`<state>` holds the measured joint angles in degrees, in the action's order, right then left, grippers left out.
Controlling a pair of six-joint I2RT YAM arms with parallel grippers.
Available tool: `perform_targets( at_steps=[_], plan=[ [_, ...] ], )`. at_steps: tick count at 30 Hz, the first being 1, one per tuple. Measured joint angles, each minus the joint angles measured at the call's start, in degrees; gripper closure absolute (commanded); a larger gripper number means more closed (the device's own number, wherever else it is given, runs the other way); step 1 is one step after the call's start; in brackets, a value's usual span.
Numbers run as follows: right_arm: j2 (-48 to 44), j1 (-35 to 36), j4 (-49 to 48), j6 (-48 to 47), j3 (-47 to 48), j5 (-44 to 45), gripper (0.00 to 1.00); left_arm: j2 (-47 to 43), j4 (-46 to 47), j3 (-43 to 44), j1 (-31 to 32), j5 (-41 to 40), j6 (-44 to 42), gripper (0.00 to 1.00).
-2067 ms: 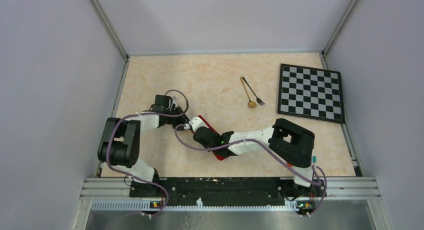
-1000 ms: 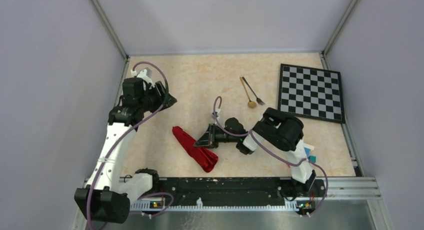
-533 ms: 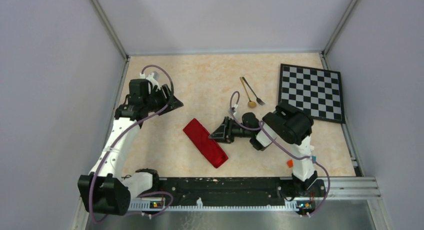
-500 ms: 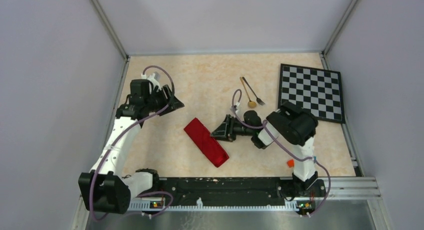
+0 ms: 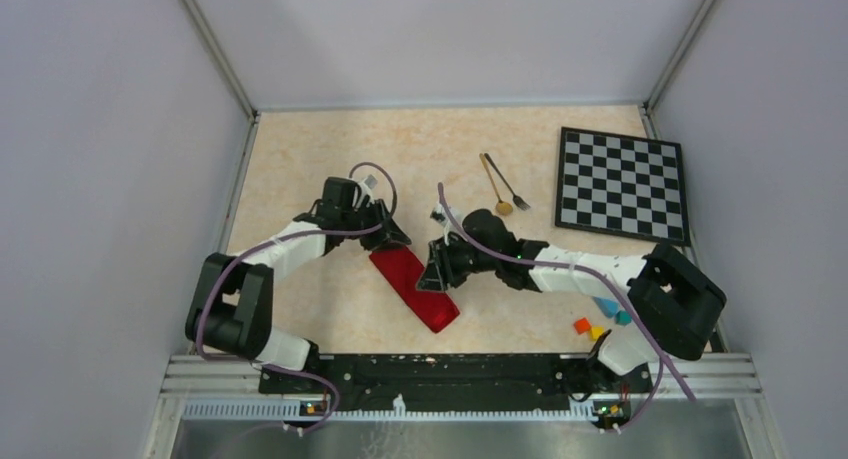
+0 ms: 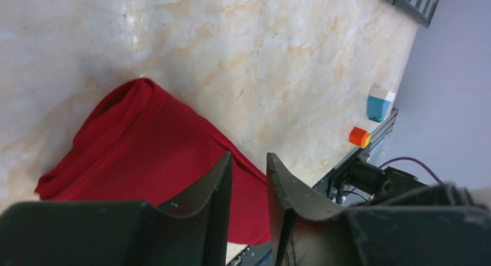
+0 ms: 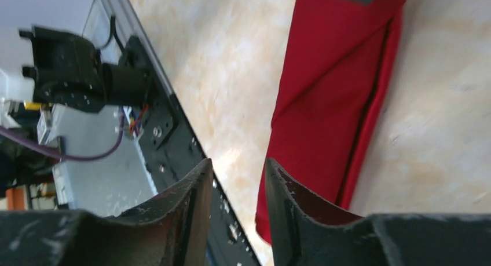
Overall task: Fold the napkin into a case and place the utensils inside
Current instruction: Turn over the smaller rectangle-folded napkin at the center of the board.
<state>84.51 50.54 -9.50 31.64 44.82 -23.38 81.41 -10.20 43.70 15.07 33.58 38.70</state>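
Left gripper (image 5: pixel 393 241), right gripper (image 5: pixel 434 276) closed in — case (image 5: pixel 414 287) runs far-left to near-right.

overhead camera looks down on the whole table (image 5: pixel 300 169); both wrist cameras closely share the napkin (image 5: pixel 408 284).

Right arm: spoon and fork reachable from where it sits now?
Probably yes. The right gripper hovers open by the napkin, holding nothing, and the spoon and fork lie on bare table just beyond its wrist. Nothing stands between; the checkered board is off to the side.
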Motion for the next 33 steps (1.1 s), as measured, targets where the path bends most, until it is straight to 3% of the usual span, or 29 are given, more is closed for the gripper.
perform_targets(
  at_steps=[6, 10, 17, 24, 33],
  plan=[
    [0.66, 2.54, 0.48, -0.68, -5.9, -1.29, 0.77, 8.35, 6.29, 0.0, 1.79, -3.02, 1.92, 0.77],
    [3.56, 2.56, 0.98, -1.77, -9.27, 2.73, 0.84, 13.29, 8.83, 0.0, 1.57, -6.03, 1.88, 0.79],
    [3.82, 4.11, 3.91, -2.78, -8.13, 10.75, 0.78, 16.79, 8.81, 3.89, 1.62, -8.59, -0.13, 0.78],
    [0.07, 6.4, 11.87, -3.48, -4.39, 14.12, 0.61, 14.71, 3.28, 7.85, 1.57, -10.49, -3.72, 0.55],
    [-0.07, 6.51, 7.85, -0.92, -5.49, 9.94, 0.6, -1.84, -5.2, 8.98, 1.27, -9.9, -7.43, 0.38]
  ],
)
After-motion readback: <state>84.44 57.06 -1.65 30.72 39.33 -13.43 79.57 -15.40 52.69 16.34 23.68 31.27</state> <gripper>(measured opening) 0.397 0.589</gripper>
